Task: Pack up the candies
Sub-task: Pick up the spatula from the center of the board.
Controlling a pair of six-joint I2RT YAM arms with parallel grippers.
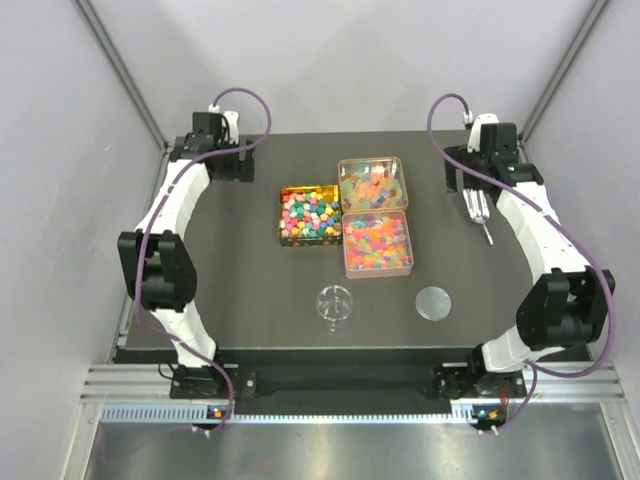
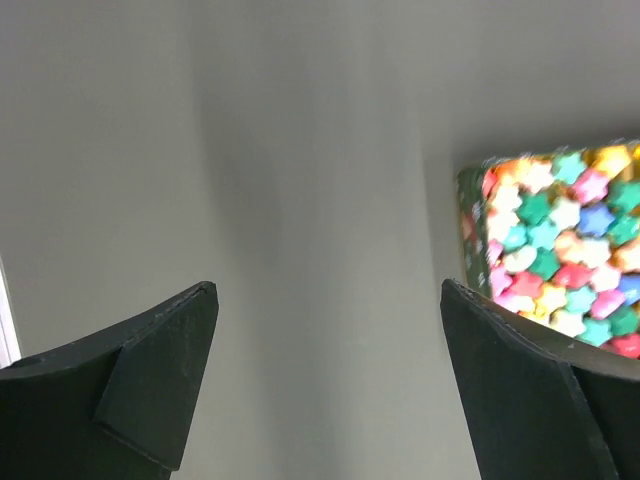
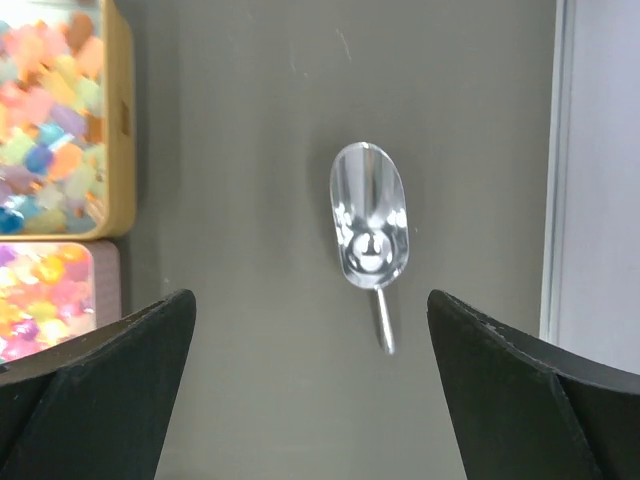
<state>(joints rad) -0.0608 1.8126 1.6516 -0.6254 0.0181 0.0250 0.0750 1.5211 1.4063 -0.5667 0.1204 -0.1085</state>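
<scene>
The candies fill three open tins. Opaque star-shaped ones [image 1: 308, 215] lie in a gold-green tin [image 1: 281, 215]. Translucent gummy ones lie in a gold tin [image 1: 372, 160] and a pink tin [image 1: 377, 274]. My left gripper [image 1: 232, 165] is open and empty at the far left; its wrist view [image 2: 328, 290] shows the star candies [image 2: 560, 250] off to the right. My right gripper [image 1: 463, 172] is open and empty at the far right. In its wrist view [image 3: 310, 300] a metal scoop [image 3: 370, 225] lies on the mat just beyond the fingertips, apart from them, handle toward the jaws.
A small clear glass jar [image 1: 335, 305] stands empty near the front middle, and its round lid [image 1: 433, 301] lies flat to its right. The scoop [image 1: 479, 212] lies right of the tins. Grey enclosure walls close in the dark mat [image 1: 250, 290] on three sides.
</scene>
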